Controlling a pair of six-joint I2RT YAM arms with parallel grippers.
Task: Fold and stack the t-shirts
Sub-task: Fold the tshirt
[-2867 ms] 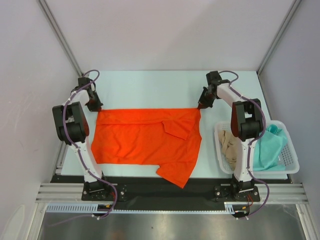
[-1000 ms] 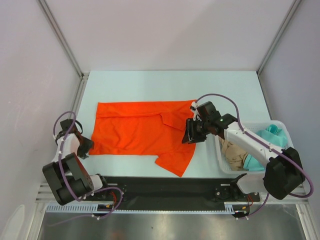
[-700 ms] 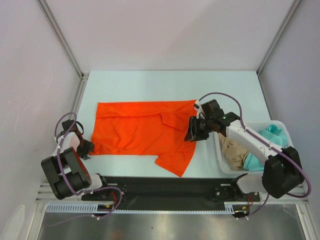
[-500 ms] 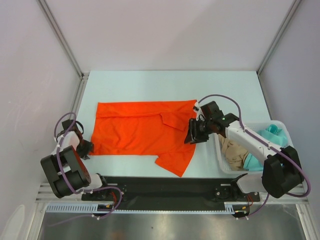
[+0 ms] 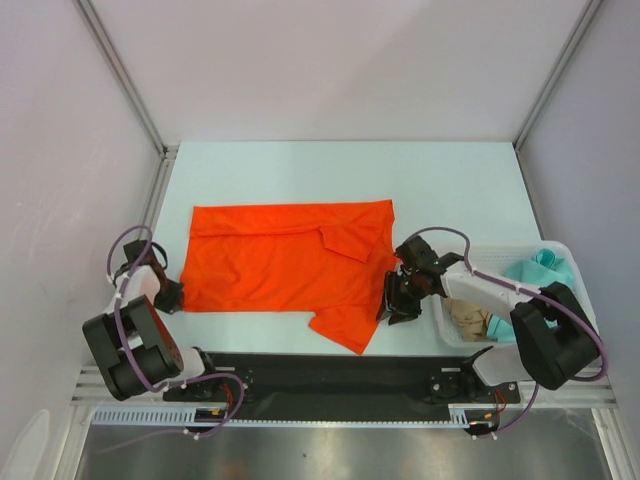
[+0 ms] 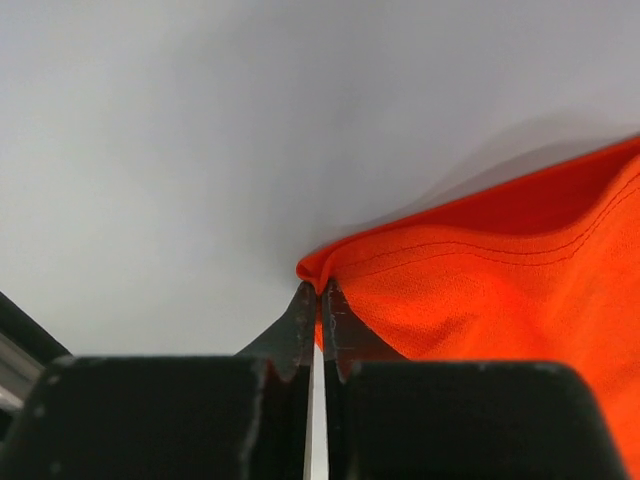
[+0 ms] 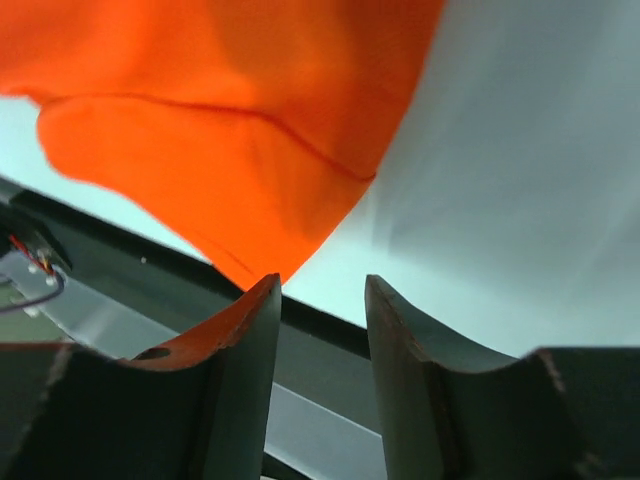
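Note:
The bright orange-red t-shirt (image 5: 280, 270) lies spread flat on the pale table, one sleeve (image 5: 345, 325) reaching toward the near edge. My left gripper (image 5: 172, 297) sits at the shirt's near left corner. In the left wrist view it (image 6: 320, 290) is shut on that corner, a small fold of orange cloth (image 6: 500, 270) pinched at the tips. My right gripper (image 5: 392, 305) hovers by the near right sleeve. In its wrist view the gripper (image 7: 320, 285) is open and holds nothing, with the orange sleeve (image 7: 220, 120) just beyond. The teal-green t-shirt (image 5: 535, 270) and the beige-tan t-shirt (image 5: 465, 318) lie in the basket.
A white mesh basket (image 5: 585, 320) stands at the right, close behind the right arm. The table's black front rail (image 5: 320, 365) runs just below the sleeve. Bare pale table (image 5: 450, 185) lies beyond the shirt, and metal frame posts rise at both back corners.
My left gripper has shut on the shirt's near left corner. My right gripper has moved down the shirt's right edge toward the near sleeve, and has opened part way.

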